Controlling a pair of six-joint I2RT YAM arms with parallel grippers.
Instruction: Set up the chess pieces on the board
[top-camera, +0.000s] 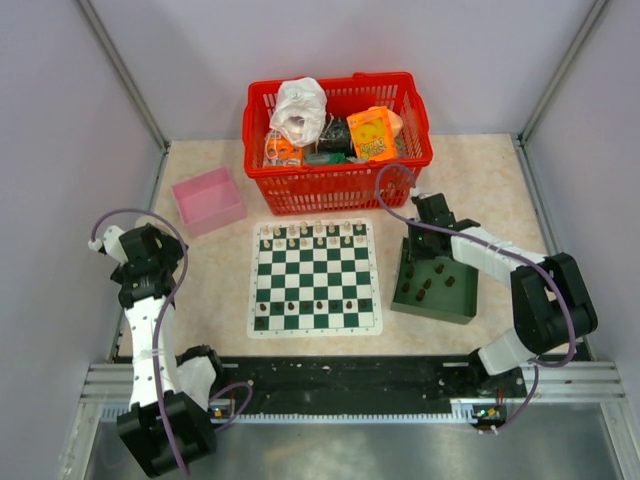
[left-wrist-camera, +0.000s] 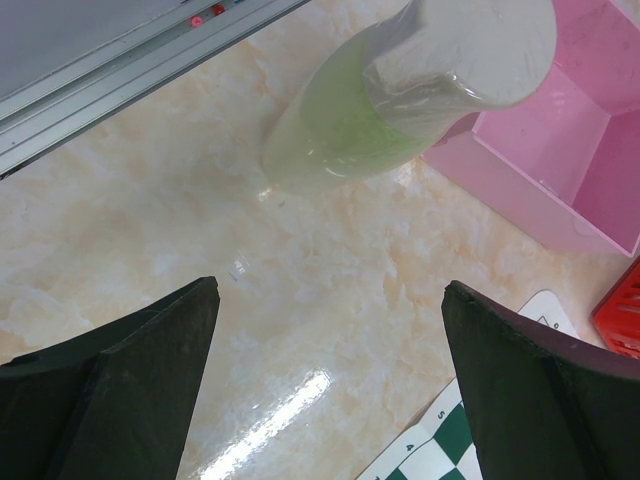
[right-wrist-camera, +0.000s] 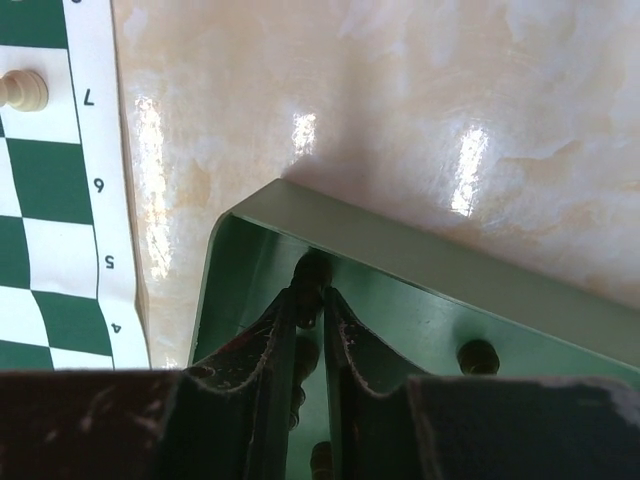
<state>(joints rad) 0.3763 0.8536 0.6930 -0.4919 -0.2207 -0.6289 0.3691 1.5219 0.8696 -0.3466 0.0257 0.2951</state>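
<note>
Across the pale marbled table, glossy enough to throw back streaks of light, plain grey walls close off the left, far and right sides, and a metal rail runs along the near edge. At the middle of the table lies the board, a thin flat sheet of green and white checks with a white numbered border. Cream pieces fill its far rows, and a few dark chess pieces stand in its near rows. Just right of it, toward the right edge, a dark green square tray with low walls holds more dark chessmen, too small to tell apart by type. The right gripper reaches into the tray's far left corner, its scuffed black fingers drawn almost together and pinching one dark piece at their tips; most of that piece is hidden between them. The left gripper hangs above bare table near the left edge, fingers spread wide and grasping nothing. In its wrist view a blurred pale green cylinder with a white wrapped end lies beside a pink plastic box toward the far left corner; I cannot tell what the cylinder is. A red lattice basket sits at the middle of the far edge, holding a crumpled white bag, an orange carton and other packets half buried beneath them.
</note>
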